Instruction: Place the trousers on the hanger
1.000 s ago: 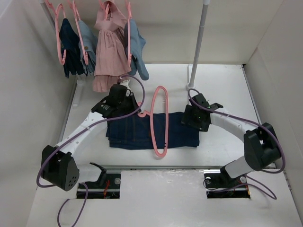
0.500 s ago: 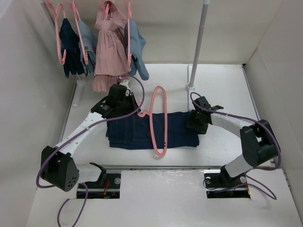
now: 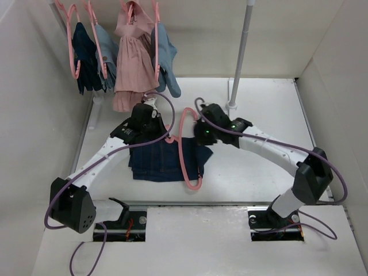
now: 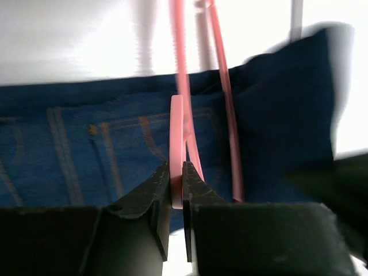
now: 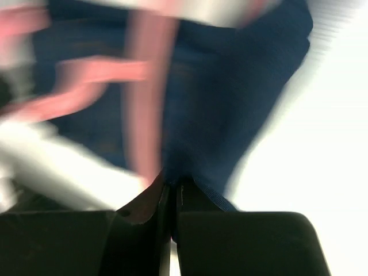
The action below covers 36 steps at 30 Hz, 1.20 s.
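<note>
Trousers [image 3: 158,161] end now leftward in closed right pincer [image 5: 171,187]; hanger [image 4: 177,138] in left pincer [image 4: 177,172].

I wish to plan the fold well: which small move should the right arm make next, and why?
Probably carry the pinched end left across the hanger: the right pincer is shut on the trousers, and the left pincer clamps the hanger.
</note>
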### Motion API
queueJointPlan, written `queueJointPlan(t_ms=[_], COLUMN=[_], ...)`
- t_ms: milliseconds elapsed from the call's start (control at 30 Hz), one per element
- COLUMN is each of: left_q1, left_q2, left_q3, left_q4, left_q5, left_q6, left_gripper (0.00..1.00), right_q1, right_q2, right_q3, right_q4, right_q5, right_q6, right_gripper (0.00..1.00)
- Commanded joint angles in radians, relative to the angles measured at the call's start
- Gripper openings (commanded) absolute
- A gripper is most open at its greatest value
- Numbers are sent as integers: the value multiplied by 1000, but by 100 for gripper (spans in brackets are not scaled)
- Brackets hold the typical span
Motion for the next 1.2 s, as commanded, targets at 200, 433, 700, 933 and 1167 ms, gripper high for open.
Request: queueJointPlan(t_ms=[200,433,700,933,1167], left_q1=[5,5,5,5,5], left_q2=[-53,-53,-41,-32,-32], left_q3=[-24,-35,98,183,121], left_q4=[8,19,-34,-80,-90], left_q5=[-40,-40,35,124,80], left_q6=[56,56,29,1,-8], left_gripper=[0,0,0,0,0], right_q1=[55,55,41,18,-38], right_q2=[262,334,451,431,169], right_q3=[110,58,65,54,11], right_q4=[168,289,332,332,253], right_q5=[-112,-218,-299,-286,-240], right_q6=[-50,-41,-73,-102,-102], right_gripper=[0,9,30,49,69])
